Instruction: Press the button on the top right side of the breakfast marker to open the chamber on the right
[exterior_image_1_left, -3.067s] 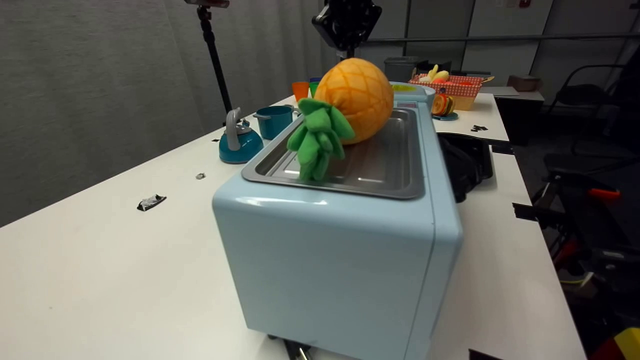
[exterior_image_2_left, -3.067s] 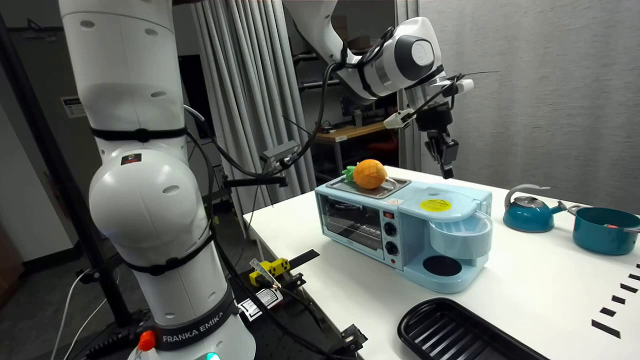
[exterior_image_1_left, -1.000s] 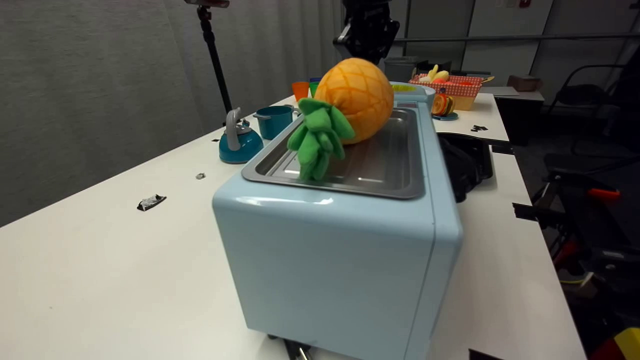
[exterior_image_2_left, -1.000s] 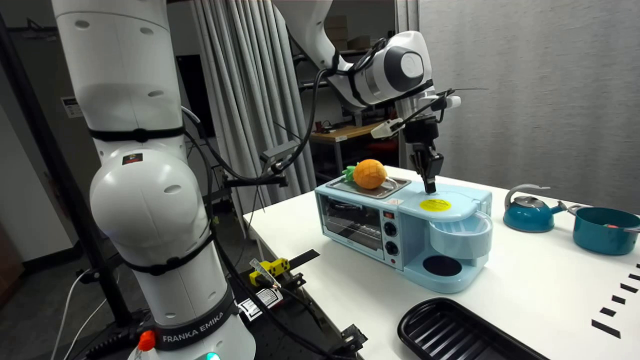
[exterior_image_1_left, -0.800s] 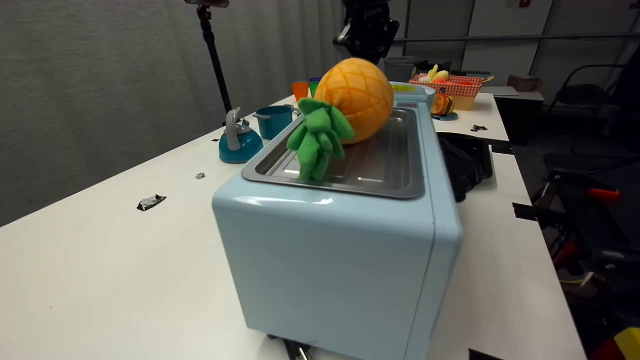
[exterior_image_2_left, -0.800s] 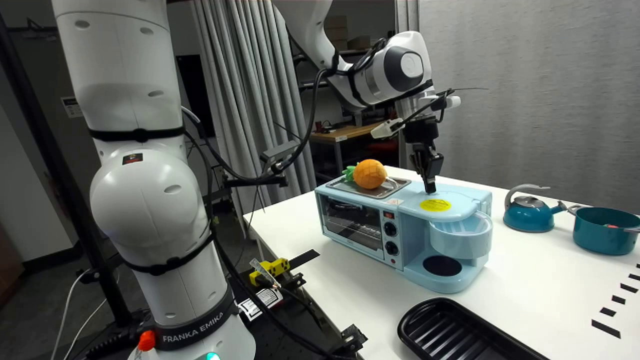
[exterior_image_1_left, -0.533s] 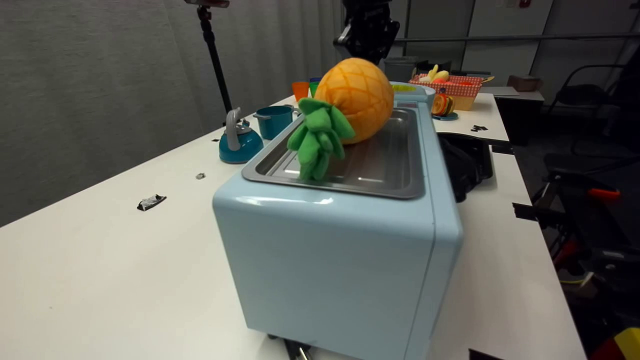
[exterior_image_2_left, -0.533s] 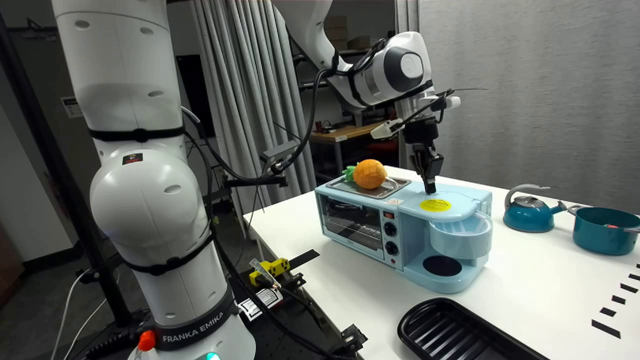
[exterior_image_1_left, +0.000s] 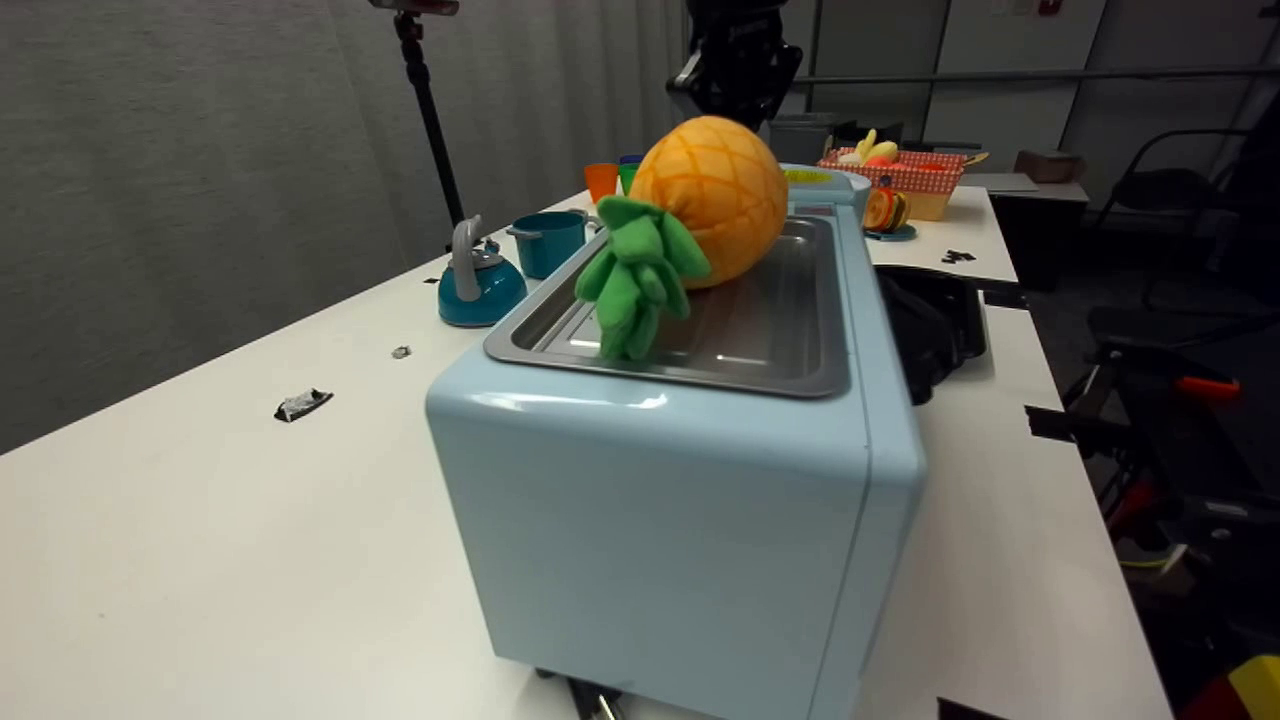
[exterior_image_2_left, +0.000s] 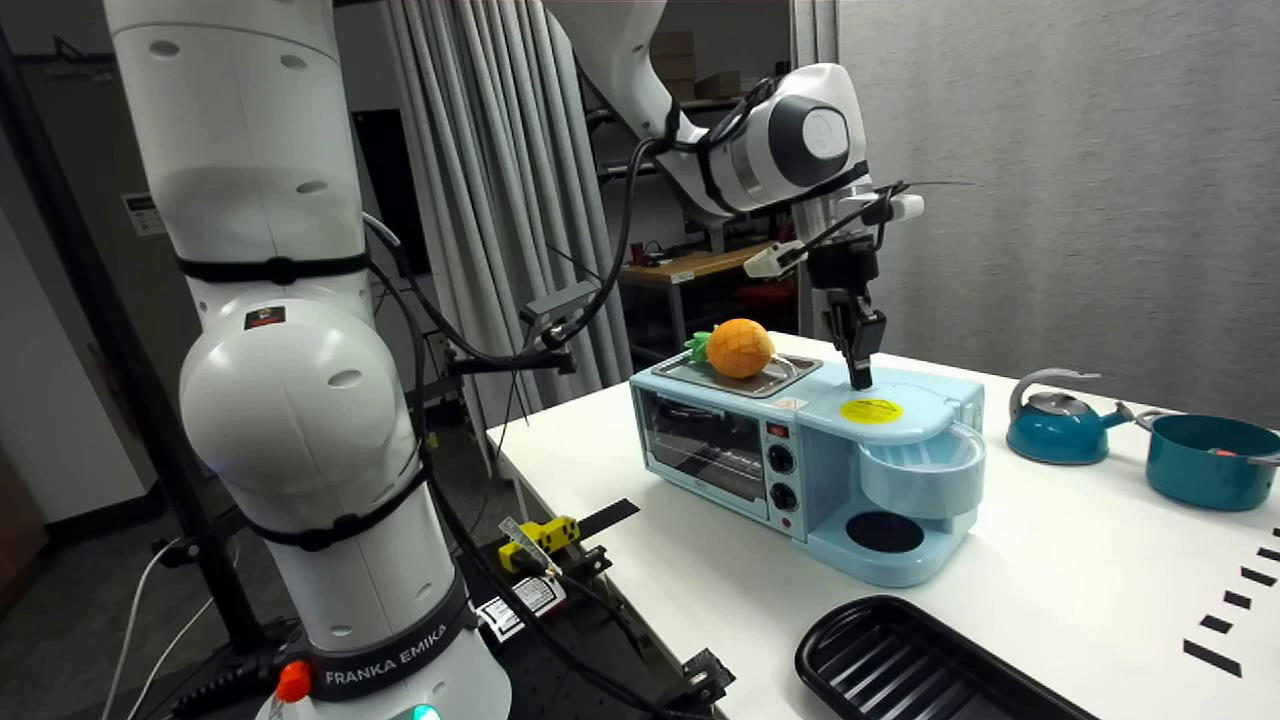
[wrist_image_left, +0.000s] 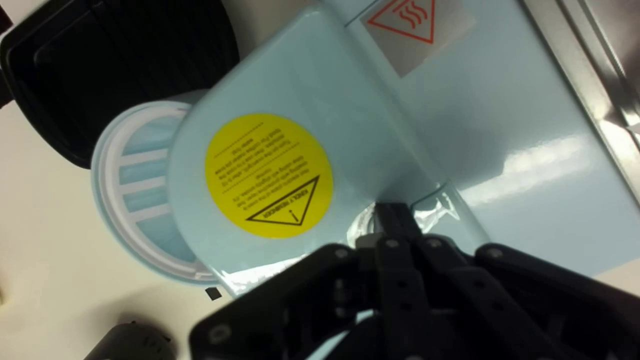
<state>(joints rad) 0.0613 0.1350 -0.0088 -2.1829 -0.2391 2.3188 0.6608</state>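
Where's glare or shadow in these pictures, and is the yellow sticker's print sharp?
In an exterior view, bright streaks on the breakfast maker; in the wrist view, glare on the metal tray, shadow by the gripper, and soft small print on the yellow sticker.

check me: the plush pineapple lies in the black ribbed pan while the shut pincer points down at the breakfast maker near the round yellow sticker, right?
No: both exterior views show the plush pineapple on the metal tray atop the breakfast maker, not in the black ribbed pan. The rest is right: the shut pincer points down at the breakfast maker near the round yellow sticker.
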